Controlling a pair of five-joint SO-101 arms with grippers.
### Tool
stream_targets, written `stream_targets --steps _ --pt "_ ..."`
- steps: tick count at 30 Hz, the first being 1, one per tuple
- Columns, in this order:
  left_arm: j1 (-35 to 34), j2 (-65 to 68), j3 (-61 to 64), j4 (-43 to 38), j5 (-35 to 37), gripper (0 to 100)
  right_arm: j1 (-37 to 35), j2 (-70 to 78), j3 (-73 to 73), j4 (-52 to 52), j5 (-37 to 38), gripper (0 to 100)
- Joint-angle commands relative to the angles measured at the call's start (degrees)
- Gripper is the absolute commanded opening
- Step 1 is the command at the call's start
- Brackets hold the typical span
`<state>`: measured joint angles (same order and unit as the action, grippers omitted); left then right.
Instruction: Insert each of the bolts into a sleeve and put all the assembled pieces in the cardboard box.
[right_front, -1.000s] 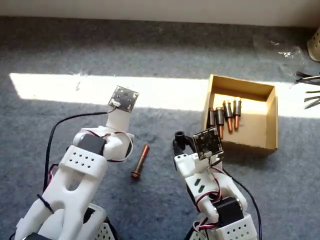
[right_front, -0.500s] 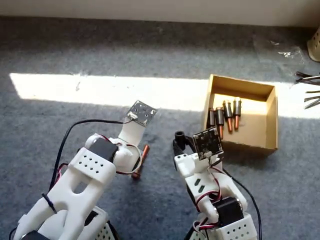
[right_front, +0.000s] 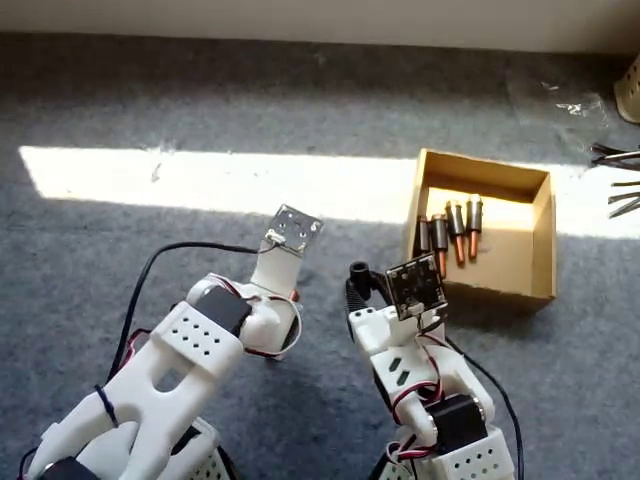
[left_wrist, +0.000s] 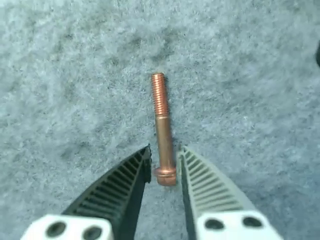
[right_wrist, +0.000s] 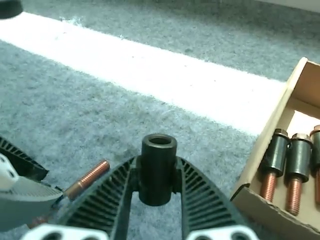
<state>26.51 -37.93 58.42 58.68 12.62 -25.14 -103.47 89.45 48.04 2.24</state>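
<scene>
High: left arm (right_front: 200, 350) has swung right over the last second, and its wrist now covers most of the loose bolt (left_wrist: 161, 125) on the carpet. Right arm (right_front: 420, 370) hasn't moved and holds the sleeve (right_front: 358, 272) beside the cardboard box (right_front: 540, 250). Four assembled pieces (right_front: 450, 232) already lie in the box

Left wrist: left gripper (left_wrist: 165, 150) is lined up on the bolt, jaws at a narrow gap on either side of the head end. Not clamped yet, there's carpet visible between finger and shank. Bolt lies flat, threaded end pointing away from the gripper

Right wrist: right gripper (right_wrist: 157, 162) is clamped on the sleeve, upright with the bore facing up. Bolt is just beside it on the carpet, left fingers at its head end

Read: the approach looks done, so this should be the last bolt. Next is closing on it, lifting and feeding it into the held sleeve. Gripping this close to the head may let the shank droop during insertion
</scene>
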Motion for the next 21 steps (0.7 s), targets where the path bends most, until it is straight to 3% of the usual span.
stream_targets --steps 1,11,21 --pt "1.19 0.04 1.10 -1.58 2.81 12 0.66 -1.10 -0.66 0.31 0.26 2.6" --pt "0.75 0.04 7.16 -10.81 2.81 11 2.15 -1.19 -0.66 0.31 0.26 2.6" --pt "-3.91 0.13 8.04 -11.25 2.81 11 2.15 -1.19 -0.66 0.31 0.26 2.6"
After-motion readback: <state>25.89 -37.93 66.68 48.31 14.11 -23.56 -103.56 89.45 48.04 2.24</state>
